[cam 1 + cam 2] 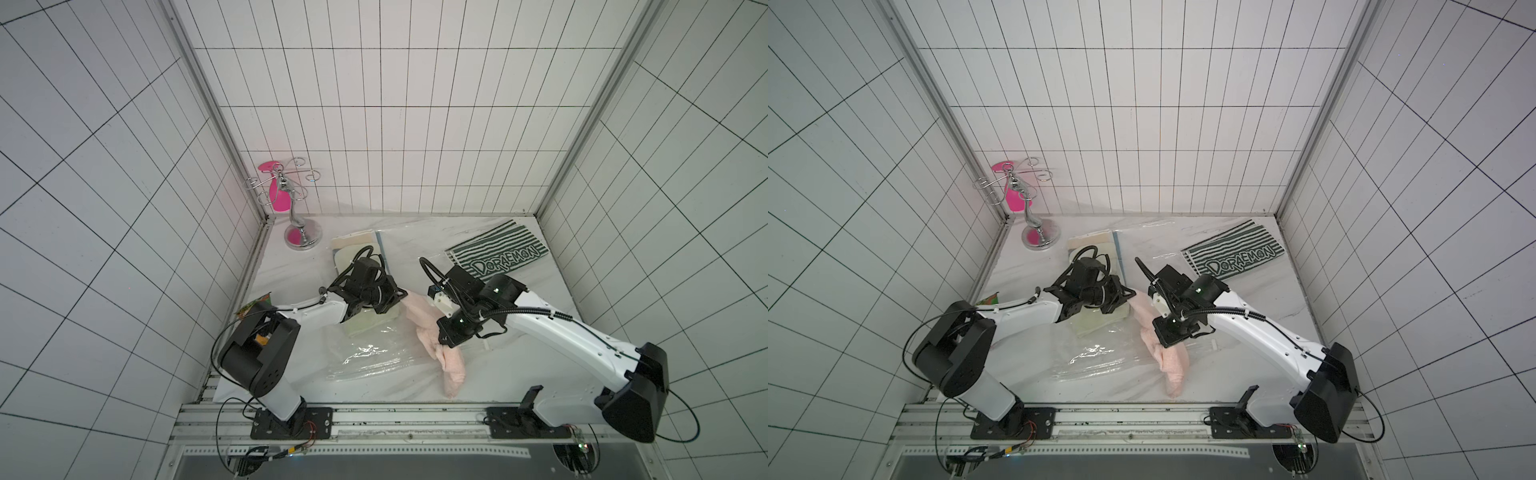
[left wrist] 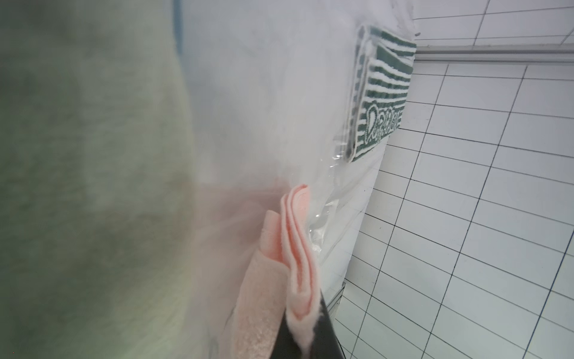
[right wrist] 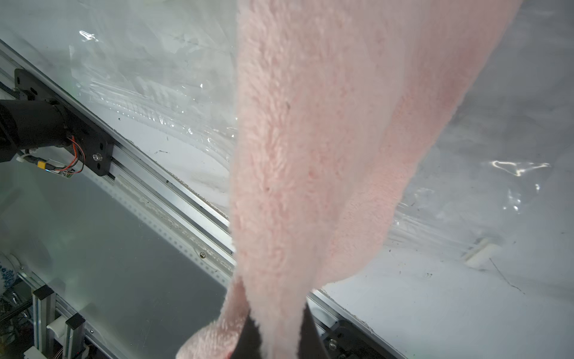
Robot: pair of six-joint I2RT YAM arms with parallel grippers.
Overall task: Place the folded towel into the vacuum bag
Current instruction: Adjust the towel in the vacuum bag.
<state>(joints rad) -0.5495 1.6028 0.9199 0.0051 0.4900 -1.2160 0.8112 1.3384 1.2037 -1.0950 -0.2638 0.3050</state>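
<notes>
**Pink towel (image 1: 451, 374) held between both arms above the vacuum bag (image 1: 365, 361), not yet inside.**

The left gripper (image 1: 405, 296) is clamped on a layered end of the towel. The right gripper (image 1: 442, 345) is clamped mid-length, with a tail trailing toward the front rail. The towel looks plush, light and limp, so it will sag and unfold unless pinched at the stacked edges. The bag is thin, slick film lying flat on the table. Count: one pink towel, one bag, one striped towel (image 1: 498, 253) and one pale green towel (image 1: 365, 326), apparently already bagged.
</notes>
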